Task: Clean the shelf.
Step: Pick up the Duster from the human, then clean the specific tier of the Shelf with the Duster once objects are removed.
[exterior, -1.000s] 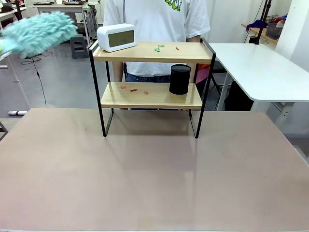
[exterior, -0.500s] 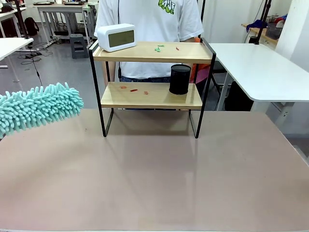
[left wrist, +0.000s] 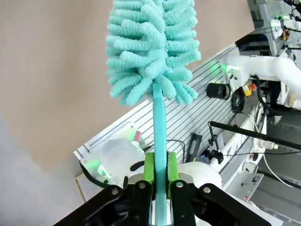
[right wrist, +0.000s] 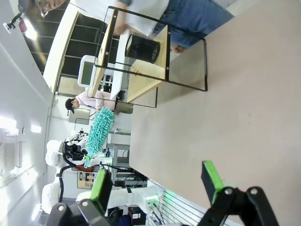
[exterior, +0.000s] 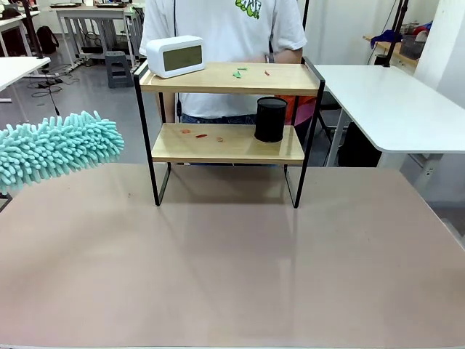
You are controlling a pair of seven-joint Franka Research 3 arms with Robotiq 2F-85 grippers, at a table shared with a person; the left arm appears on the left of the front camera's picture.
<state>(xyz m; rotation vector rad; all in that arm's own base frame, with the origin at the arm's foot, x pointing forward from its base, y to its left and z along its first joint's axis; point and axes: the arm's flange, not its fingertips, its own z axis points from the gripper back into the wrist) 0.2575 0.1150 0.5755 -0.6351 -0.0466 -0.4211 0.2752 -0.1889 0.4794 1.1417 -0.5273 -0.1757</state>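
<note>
The shelf [exterior: 218, 150] stands at the far middle of the brown tabletop [exterior: 232, 269]. Green and red scraps [exterior: 238, 72] lie on its top board, and red scraps [exterior: 200, 134] lie on the lower board. A fluffy teal duster [exterior: 58, 149] hangs over the table's left edge, well left of the shelf. In the left wrist view my left gripper [left wrist: 160, 172] is shut on the duster's thin teal handle, with the duster head [left wrist: 150, 47] straight ahead. My right gripper [right wrist: 156, 183] is open and holds nothing. It is far from the shelf [right wrist: 143, 77] and the duster [right wrist: 99, 129].
A white clock [exterior: 175, 56] sits at the left of the top board. A black cylinder [exterior: 270, 119] stands at the right of the lower board. A person [exterior: 225, 29] stands right behind the shelf. A white table [exterior: 392, 102] adjoins at the far right.
The duster has swung down from the upper left corner to just above the table's left edge, then risen slightly. The person has shifted a little.
</note>
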